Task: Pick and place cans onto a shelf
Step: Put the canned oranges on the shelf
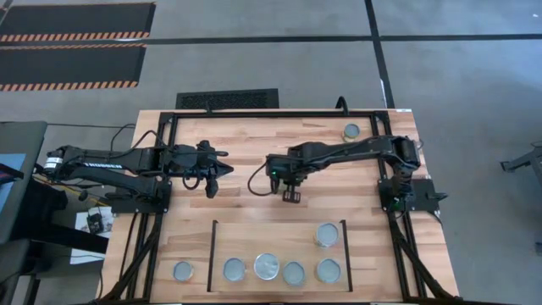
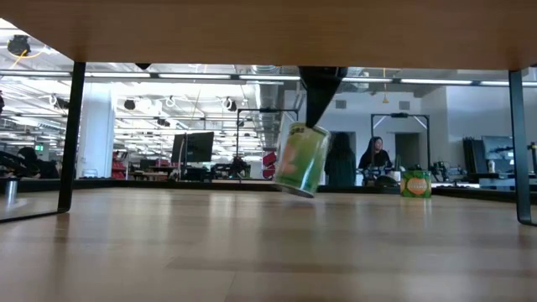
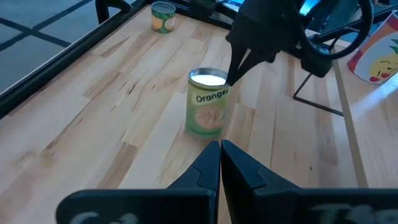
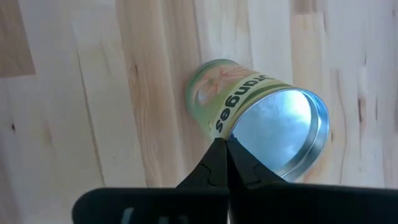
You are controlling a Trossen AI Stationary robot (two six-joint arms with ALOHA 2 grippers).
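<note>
green-labelled orange can [image 3: 207,102] hangs tilted just above the bare wood near the table's [image 1: 254,207] middle, its rim pinched between the clenched fingers of the right gripper [image 1: 290,196]. left gripper [image 1: 212,188] hovers nearby to the left, fingers pressed together on nothing. five cans [image 1: 265,266] stand on the shelf [image 1: 279,233] between the two black bars [image 1: 212,254], one can [image 1: 182,271] sits outside the left bar, and another [image 1: 351,131] rests near the far edge.
</note>
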